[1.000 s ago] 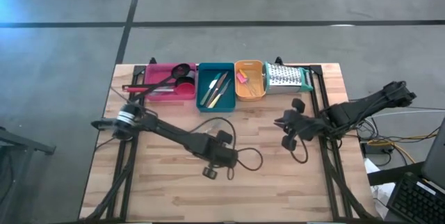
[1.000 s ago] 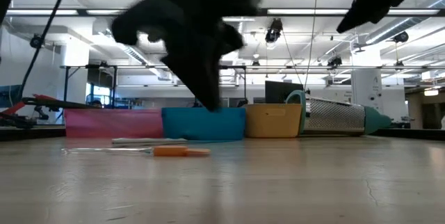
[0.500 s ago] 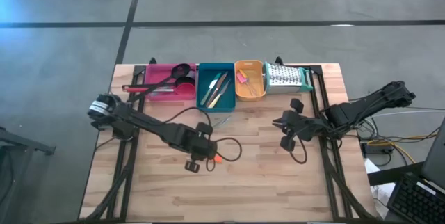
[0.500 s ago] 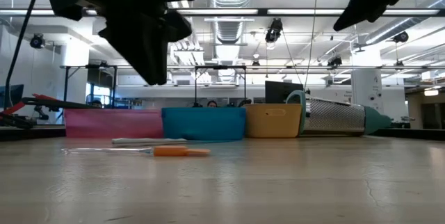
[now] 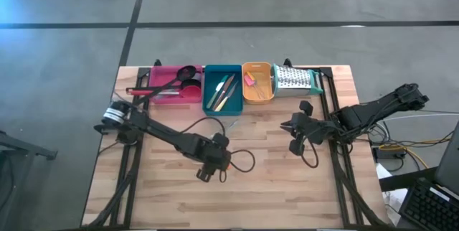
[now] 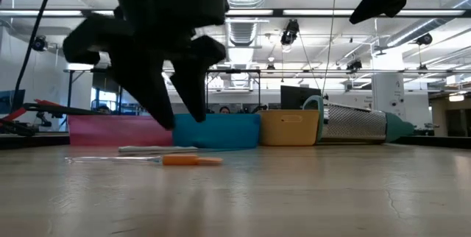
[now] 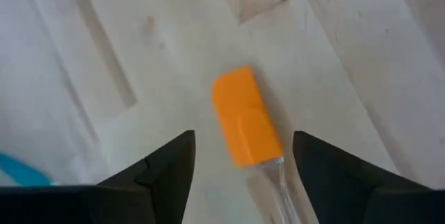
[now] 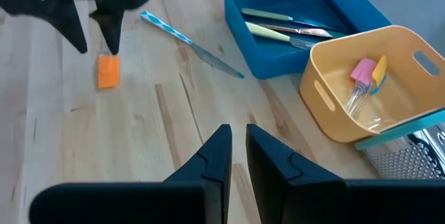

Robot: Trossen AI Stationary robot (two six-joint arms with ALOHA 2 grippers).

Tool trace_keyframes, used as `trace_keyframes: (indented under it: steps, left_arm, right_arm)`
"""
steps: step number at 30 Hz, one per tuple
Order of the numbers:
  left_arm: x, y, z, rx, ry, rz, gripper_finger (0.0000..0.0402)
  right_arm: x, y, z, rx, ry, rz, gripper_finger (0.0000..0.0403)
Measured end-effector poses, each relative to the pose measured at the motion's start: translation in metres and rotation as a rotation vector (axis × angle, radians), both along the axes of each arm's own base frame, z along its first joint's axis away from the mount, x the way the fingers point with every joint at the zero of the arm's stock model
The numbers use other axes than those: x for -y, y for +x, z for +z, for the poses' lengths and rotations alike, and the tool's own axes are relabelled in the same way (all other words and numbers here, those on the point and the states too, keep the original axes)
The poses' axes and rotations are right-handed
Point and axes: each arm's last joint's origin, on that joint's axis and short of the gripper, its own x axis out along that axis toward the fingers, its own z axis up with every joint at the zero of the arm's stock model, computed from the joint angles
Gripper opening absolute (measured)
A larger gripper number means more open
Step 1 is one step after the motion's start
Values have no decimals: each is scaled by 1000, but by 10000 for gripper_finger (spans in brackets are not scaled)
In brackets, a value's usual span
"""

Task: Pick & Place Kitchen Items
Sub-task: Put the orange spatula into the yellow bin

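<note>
A small spatula with an orange head (image 7: 243,116) and a clear handle lies flat on the wooden table (image 5: 287,188), also seen in the low view (image 6: 190,160). My left gripper (image 7: 240,175) hangs open just above it, pointing steeply down, one finger on each side of the head, touching nothing. From the right wrist view this gripper (image 8: 94,36) stands over the orange head (image 8: 106,71). A blue-handled knife (image 8: 188,43) lies on the table in front of the teal tray. My right gripper (image 8: 238,158) is shut, holds nothing and hovers at the table's right (image 5: 292,132).
Along the far edge stand a pink tray (image 5: 168,86) with a black ladle and a red spoon, a teal tray (image 5: 222,87) with knives, an orange tray (image 8: 375,88) holding small pink and yellow pieces, and a metal grater (image 5: 296,79).
My left gripper has swung toward the table's left edge, come part of the way back and sunk over the orange spatula head. Its fingers have opened from shut to wide apart. The spatula and the knife have stayed where they were.
</note>
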Motion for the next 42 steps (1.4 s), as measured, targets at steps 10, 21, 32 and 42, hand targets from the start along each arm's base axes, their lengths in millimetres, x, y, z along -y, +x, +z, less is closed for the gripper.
trace_keyframes:
  steps: [10, 21, 32, 42]
  left_arm:
    - [5, 20, -28, -73, -24, -58, 243]
    - [-17, 30, -56, -196, -104, 25, 243]
    - [-29, 26, -61, -254, -44, 69, 86]
    - [-14, 20, -41, -196, -36, 57, 79]
  right_arm:
    - [0, 0, 0, 1, 0, 0, 38]
    - [0, 0, 0, 0, 0, 0, 38]
    - [0, 0, 0, 0, 1, 0, 38]
    - [0, 0, 0, -1, 1, 0, 38]
